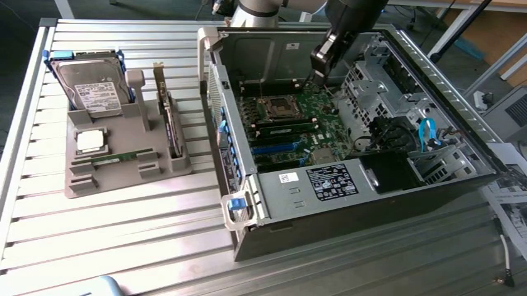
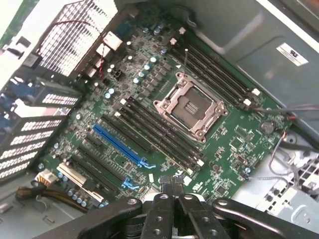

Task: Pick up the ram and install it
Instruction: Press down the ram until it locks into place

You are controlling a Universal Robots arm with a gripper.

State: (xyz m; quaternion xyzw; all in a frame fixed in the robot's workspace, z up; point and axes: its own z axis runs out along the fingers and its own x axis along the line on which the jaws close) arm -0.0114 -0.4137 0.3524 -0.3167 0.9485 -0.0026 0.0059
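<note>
Case laid open on slatted table, walls rimming motherboard. Grey holder tray set well apart at exterior view's left. Gripper hung over board near empty CPU socket, fingers clenched, nothing grasped. Ram kept in tray slot, beside processor chip.
</note>
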